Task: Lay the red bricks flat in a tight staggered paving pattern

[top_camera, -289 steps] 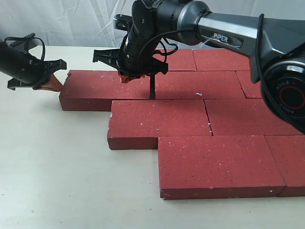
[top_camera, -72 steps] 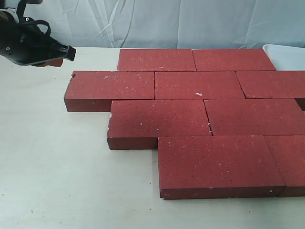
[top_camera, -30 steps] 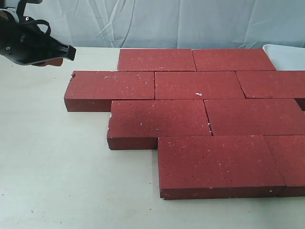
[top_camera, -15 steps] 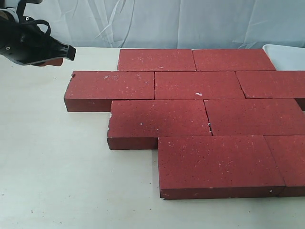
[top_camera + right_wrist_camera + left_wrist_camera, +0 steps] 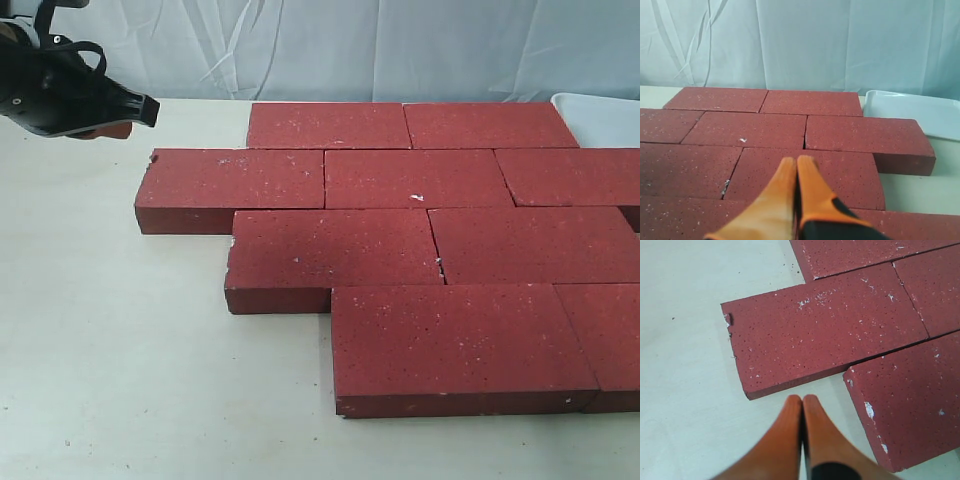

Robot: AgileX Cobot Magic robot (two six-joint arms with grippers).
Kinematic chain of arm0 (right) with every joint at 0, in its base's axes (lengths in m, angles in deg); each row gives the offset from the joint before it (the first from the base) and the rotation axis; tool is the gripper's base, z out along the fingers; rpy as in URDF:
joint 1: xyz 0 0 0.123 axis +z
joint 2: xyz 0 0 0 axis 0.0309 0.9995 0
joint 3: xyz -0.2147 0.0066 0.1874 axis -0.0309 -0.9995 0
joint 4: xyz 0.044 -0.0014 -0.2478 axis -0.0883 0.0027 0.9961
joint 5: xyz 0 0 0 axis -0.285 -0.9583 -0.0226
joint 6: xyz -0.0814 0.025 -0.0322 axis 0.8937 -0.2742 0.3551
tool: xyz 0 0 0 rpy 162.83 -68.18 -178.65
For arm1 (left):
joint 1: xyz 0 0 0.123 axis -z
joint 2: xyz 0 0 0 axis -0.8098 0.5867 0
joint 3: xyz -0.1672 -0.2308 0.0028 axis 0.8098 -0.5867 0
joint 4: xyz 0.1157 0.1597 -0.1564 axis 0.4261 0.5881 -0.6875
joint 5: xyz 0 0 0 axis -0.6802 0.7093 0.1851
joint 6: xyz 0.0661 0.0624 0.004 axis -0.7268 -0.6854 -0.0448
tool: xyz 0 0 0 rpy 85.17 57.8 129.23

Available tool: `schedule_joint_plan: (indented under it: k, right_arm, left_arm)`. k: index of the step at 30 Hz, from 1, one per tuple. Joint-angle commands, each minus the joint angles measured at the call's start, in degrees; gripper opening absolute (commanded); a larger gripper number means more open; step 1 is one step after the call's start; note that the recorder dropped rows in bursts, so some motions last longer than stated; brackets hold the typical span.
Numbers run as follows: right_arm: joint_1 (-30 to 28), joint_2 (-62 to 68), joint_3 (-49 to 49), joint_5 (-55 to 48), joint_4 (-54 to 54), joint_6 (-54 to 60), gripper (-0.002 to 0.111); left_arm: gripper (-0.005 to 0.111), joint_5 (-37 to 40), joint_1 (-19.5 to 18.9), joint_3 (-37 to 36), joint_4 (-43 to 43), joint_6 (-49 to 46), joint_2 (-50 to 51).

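Observation:
Several dark-red bricks lie flat on the table in four staggered rows, edges close together. The leftmost brick of the second row sticks out left; in the left wrist view that brick lies just past my left gripper, whose orange fingers are shut on nothing above bare table. In the exterior view my left gripper hangs at the far left, clear of the bricks. My right gripper is shut and empty above the bricks; it is out of the exterior view.
A white tray sits at the back right beside the bricks; the right wrist view shows the tray too. A pale curtain backs the table. Bare tabletop spreads to the left and front.
The right arm, which stood over the second row 9.6 s ago, has left the exterior view. The left gripper rose. Nothing in the exterior view has moved in the last second.

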Motion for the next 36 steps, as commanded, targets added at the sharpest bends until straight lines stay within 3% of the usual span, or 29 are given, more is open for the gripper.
schedule_joint_plan:
  k: [1,3,6,12,22,31,36]
  right_arm:
    - [-0.22,-2.55,-3.92,2.10,0.52,0.41,-0.001]
    - [-0.22,-4.37,-6.98,2.10,0.52,0.41,-0.001]
    - [-0.22,-4.37,-11.01,9.98,-0.01,0.28,-0.001]
    - [-0.22,-4.37,-18.60,10.97,-0.58,0.28,-0.001]
    - [-0.22,-4.37,-18.77,12.54,-2.82,0.28,-0.001]
    - [-10.97,-4.37,-18.77,12.31,-4.06,0.28,-0.001]
    - [-11.09,-4.37,-18.77,12.31,-4.06,0.28,-0.001]
  left_arm:
    - [0.000,-0.26,0.26,-0.21,0.03,0.02,-0.27]
    - [0.000,-0.26,0.26,-0.21,0.03,0.02,-0.27]
    - [0.000,-0.29,0.26,-0.21,0.03,0.12,-0.27]
    - [0.000,-0.29,0.26,-0.21,0.03,0.12,-0.27]
    - [0.000,-0.24,0.26,-0.21,0.03,0.12,-0.27]
    - [0.000,-0.24,0.26,-0.21,0.03,0.12,-0.27]
    - [0.000,-0.24,0.26,-0.21,0.03,0.12,-0.27]
